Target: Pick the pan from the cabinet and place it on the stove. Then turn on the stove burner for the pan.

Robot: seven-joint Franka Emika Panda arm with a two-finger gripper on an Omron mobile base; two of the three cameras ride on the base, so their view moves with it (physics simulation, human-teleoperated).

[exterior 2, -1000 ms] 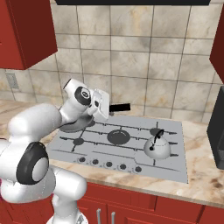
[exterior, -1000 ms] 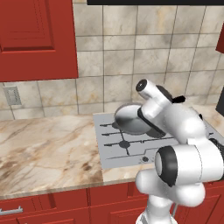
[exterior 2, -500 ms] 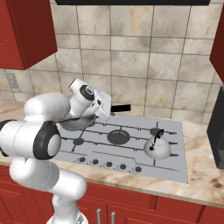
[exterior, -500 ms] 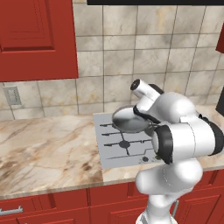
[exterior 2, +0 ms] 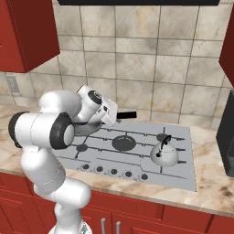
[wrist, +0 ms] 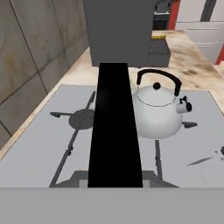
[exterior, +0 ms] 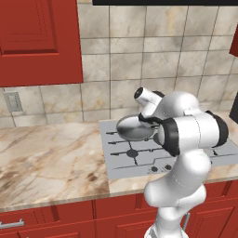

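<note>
The silver-grey pan [exterior: 134, 128] hangs low over the back left burner of the stove [exterior: 122, 162], tilted a little. My gripper [exterior: 149, 120] is shut on its handle at the pan's right side. From the right base view the gripper [exterior 2: 113, 117] holds the black handle [exterior 2: 127, 114], which sticks out to the right, along the wall, and my arm hides the pan's bowl. In the hand view the black handle [wrist: 113, 127] runs straight up the middle above the stove [wrist: 39, 153]. The red wall cabinet [exterior: 37, 42] is up at the left, door shut.
A domed silver kettle [exterior 2: 164, 154] with a black handle stands on the front right burner, also seen as the kettle [wrist: 157, 111] in the hand view. Knobs [exterior 2: 113, 172] line the stove's front edge. A dark appliance [exterior 2: 226, 137] stands at the far right. Marble counter [exterior: 46, 162] lies left.
The arm's elbow has risen and folded in behind the hand. The hand and pan have stayed over the back left burner, shifting only slightly.
</note>
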